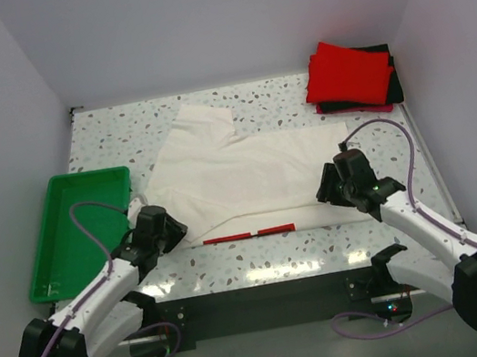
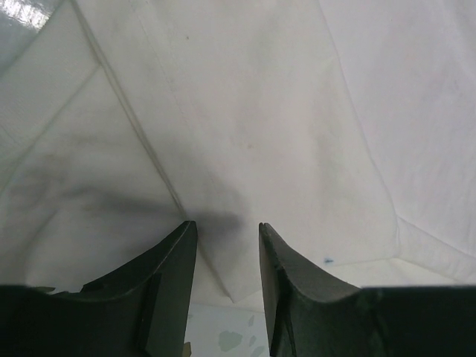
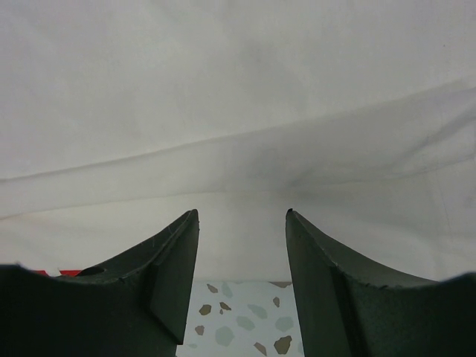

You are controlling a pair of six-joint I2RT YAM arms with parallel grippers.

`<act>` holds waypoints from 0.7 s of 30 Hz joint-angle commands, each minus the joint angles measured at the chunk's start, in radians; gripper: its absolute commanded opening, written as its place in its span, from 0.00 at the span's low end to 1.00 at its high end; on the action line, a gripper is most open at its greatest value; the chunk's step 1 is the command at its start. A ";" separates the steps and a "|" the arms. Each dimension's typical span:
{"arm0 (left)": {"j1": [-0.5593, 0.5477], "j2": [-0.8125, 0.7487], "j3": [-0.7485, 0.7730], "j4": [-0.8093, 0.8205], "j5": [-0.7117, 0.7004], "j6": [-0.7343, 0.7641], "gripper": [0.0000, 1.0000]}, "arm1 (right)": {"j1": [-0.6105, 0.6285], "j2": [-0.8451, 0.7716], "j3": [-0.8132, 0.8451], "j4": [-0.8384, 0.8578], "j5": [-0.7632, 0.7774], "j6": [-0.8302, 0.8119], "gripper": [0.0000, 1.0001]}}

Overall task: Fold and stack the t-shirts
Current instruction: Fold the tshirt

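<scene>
The cream-white t-shirt (image 1: 238, 174) lies spread on the speckled table, two separate thin red strips lying (image 1: 248, 234) along the near hem. My left gripper (image 1: 172, 230) is open at the shirt's near left corner; the left wrist view shows its fingers (image 2: 175, 253) apart over the white cloth (image 2: 260, 111). My right gripper (image 1: 328, 188) is open at the near right edge; its fingers (image 3: 178, 245) hover above the cloth. Folded red (image 1: 348, 74) and black (image 1: 393, 86) shirts are stacked at the far right corner.
A green plastic tray (image 1: 77, 230) stands at the left, beside my left arm. White walls enclose the table on three sides. The table's near edge (image 1: 273, 269) runs just below the shirt's hem.
</scene>
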 commanded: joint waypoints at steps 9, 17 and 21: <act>-0.046 0.027 0.036 -0.002 -0.069 -0.069 0.40 | 0.003 -0.037 -0.018 0.006 0.029 0.008 0.54; -0.052 0.065 0.061 0.032 -0.077 -0.056 0.17 | 0.003 -0.047 -0.015 -0.002 0.023 0.011 0.54; -0.052 0.081 0.084 0.052 -0.077 -0.046 0.06 | 0.003 -0.057 -0.011 -0.011 0.028 0.016 0.54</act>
